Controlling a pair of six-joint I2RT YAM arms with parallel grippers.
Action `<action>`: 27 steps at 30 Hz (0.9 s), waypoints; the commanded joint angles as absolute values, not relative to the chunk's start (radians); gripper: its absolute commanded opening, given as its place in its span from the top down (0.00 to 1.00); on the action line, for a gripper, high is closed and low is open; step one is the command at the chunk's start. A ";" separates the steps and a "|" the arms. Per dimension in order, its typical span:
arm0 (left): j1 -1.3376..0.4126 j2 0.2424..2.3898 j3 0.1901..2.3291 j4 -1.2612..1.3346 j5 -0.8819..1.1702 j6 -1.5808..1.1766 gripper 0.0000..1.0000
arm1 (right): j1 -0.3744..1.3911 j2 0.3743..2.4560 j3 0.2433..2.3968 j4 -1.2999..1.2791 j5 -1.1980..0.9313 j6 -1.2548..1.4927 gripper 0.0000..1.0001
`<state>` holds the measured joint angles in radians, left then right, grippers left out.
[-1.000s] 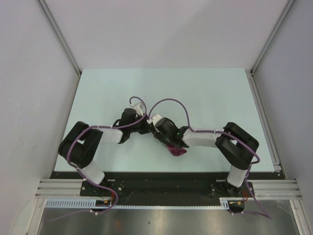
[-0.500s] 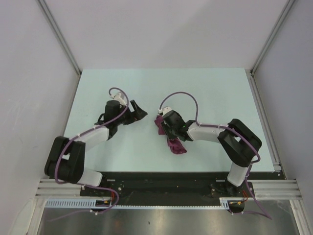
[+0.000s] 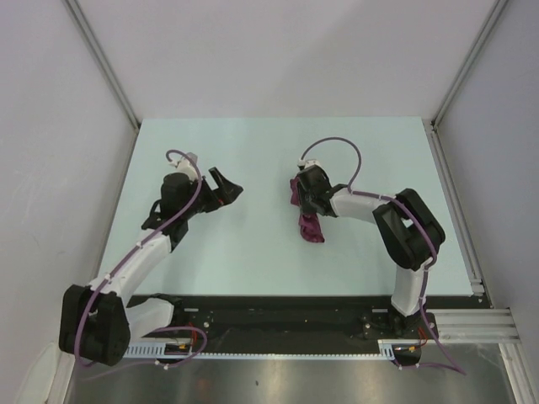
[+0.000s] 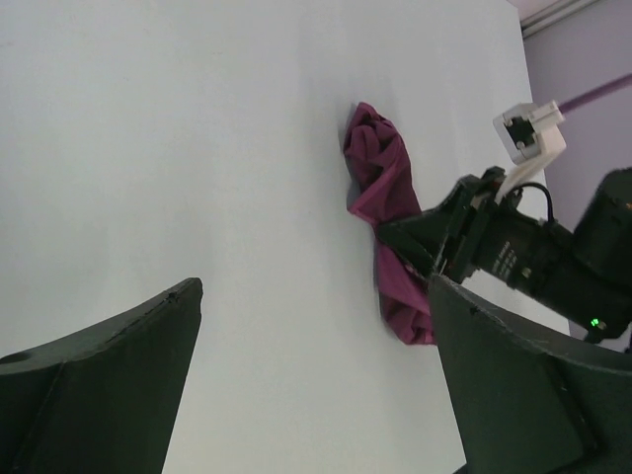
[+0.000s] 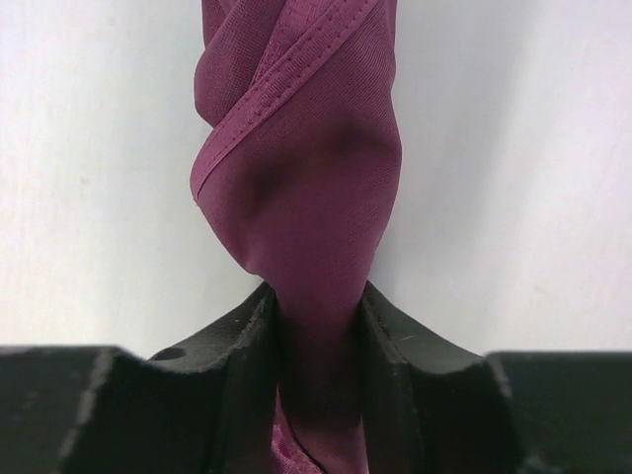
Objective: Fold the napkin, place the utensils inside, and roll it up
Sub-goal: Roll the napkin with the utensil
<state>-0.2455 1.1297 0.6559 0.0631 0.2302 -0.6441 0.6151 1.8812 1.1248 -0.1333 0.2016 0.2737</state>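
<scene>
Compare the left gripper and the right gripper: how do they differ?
The left gripper stands wide open and empty; the right gripper is shut on the twisted napkin. The left gripper hangs over bare table, apart from the napkin; the right gripper touches it. Both are black.

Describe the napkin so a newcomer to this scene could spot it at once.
Start at the pale green table seen from above, then go right of centre, where the right gripper pinches something. That is the napkin: a bunched, twisted strip of magenta cloth, the only coloured thing on the surface.
</scene>
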 commanded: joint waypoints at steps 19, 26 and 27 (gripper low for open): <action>0.087 0.688 0.787 -0.391 0.429 -0.244 0.00 | 0.519 1.346 1.062 -0.221 -0.031 0.155 0.04; 0.086 0.591 0.730 -0.331 0.408 -0.203 0.00 | 0.298 1.097 0.842 -0.158 -0.045 0.213 0.04; 0.087 0.581 0.724 -0.325 0.397 -0.204 0.00 | 0.284 1.047 0.804 -0.150 -0.041 0.218 0.04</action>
<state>0.0799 0.6003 0.7509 -0.3599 0.4232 -0.2573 0.3485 1.1751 0.8974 -0.1810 -0.0219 0.1837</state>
